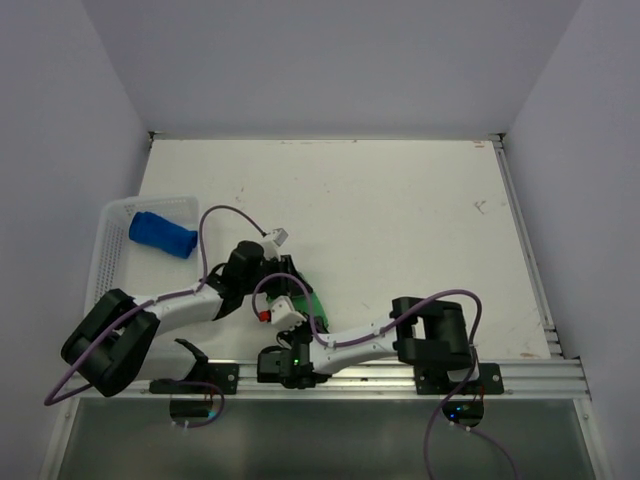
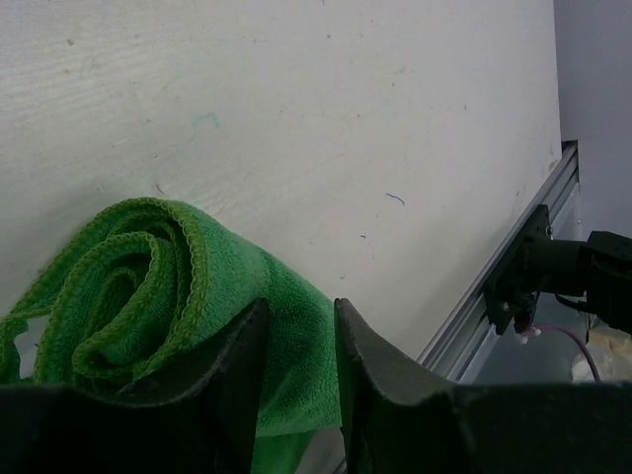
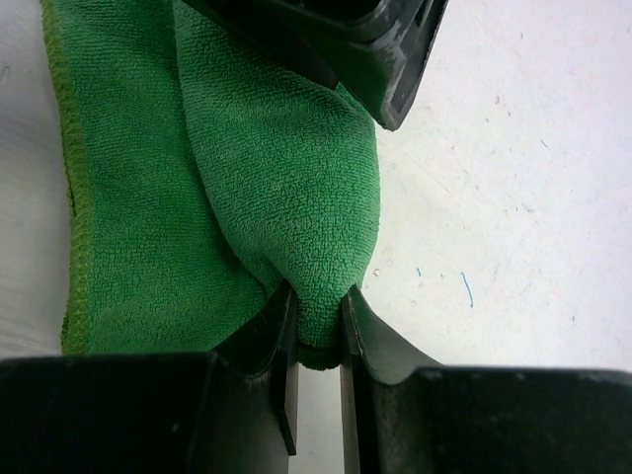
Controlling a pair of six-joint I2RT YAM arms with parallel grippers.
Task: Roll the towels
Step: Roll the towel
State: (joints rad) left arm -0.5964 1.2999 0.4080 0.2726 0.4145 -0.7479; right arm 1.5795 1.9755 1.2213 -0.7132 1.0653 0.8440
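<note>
The green towel (image 1: 313,306) lies near the table's front edge, between my two grippers and mostly hidden under them from above. My left gripper (image 2: 296,316) is part open by it, with cloth showing through the gap between its fingers. Beside that gripper the green towel (image 2: 128,286) is partly coiled into a loose roll. My right gripper (image 3: 318,301) is shut on a bunched fold of the green towel (image 3: 197,178), and one left fingertip (image 3: 380,69) shows just beyond. The blue towel (image 1: 162,235) lies rolled up inside the white basket (image 1: 112,215) at the left.
The aluminium rail (image 1: 520,372) runs along the table's near edge, on the near side of both grippers. The right arm's base (image 1: 440,345) is bolted to it. A loose purple cable (image 1: 225,212) arcs above the left arm. White walls close in the table on three sides.
</note>
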